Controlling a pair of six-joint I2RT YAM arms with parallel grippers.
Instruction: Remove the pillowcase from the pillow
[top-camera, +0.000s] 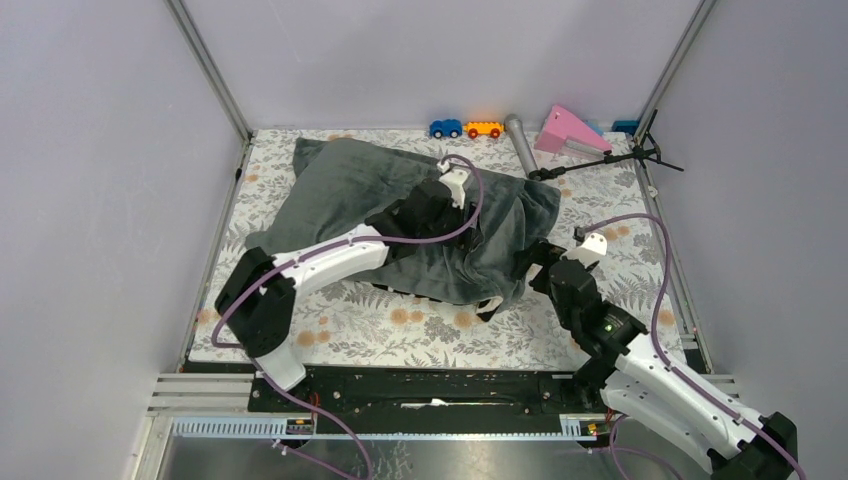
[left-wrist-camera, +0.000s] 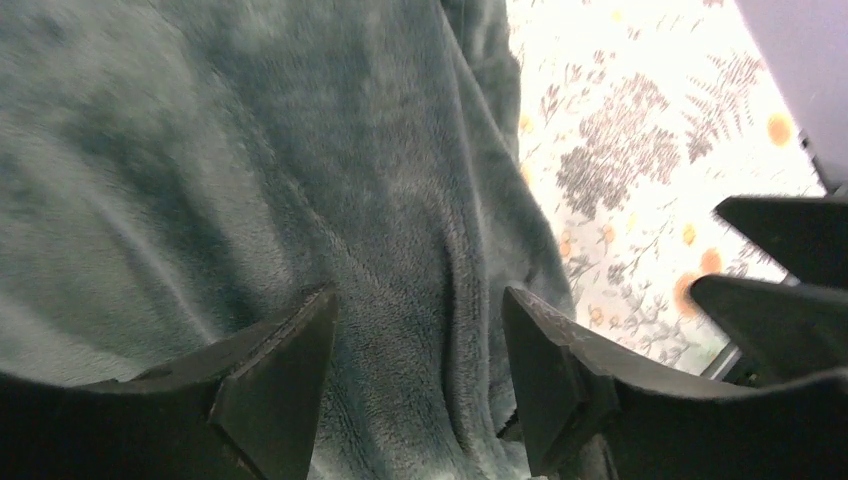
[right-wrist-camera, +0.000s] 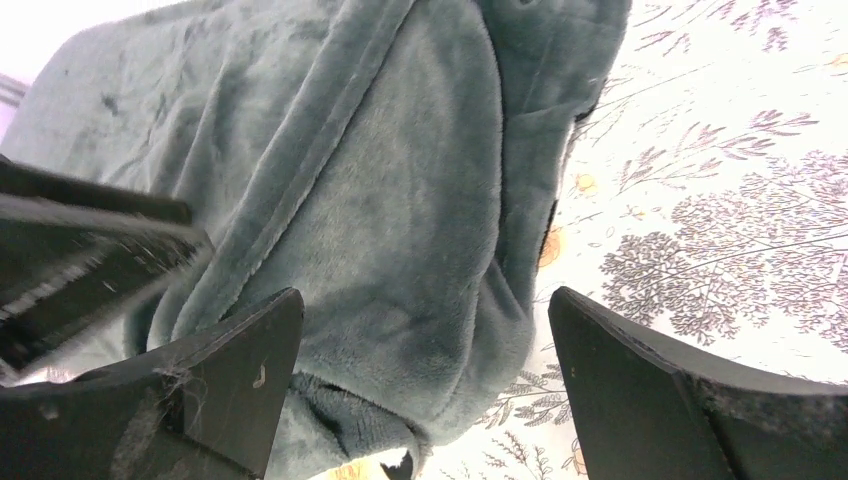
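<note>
The dark grey-green plush pillowcase (top-camera: 350, 190) lay rumpled across the middle of the floral-print table (top-camera: 330, 335). Its far left corner reached almost to the table's left edge, and its folded right hem drooped toward the right arm. The pillow was mostly hidden beneath it. The left gripper (left-wrist-camera: 420, 330) was released, its fingers spread over the plush beside that hem. The right gripper (right-wrist-camera: 425, 315) gaped wide, straddling the hem's lower corner. Bare table lay open in front and to the right. A blue toy car (top-camera: 445, 128), an orange toy car (top-camera: 484, 129), a grey cylinder (top-camera: 520, 143) and a pink wedge (top-camera: 568, 130) lined the far edge.
</note>
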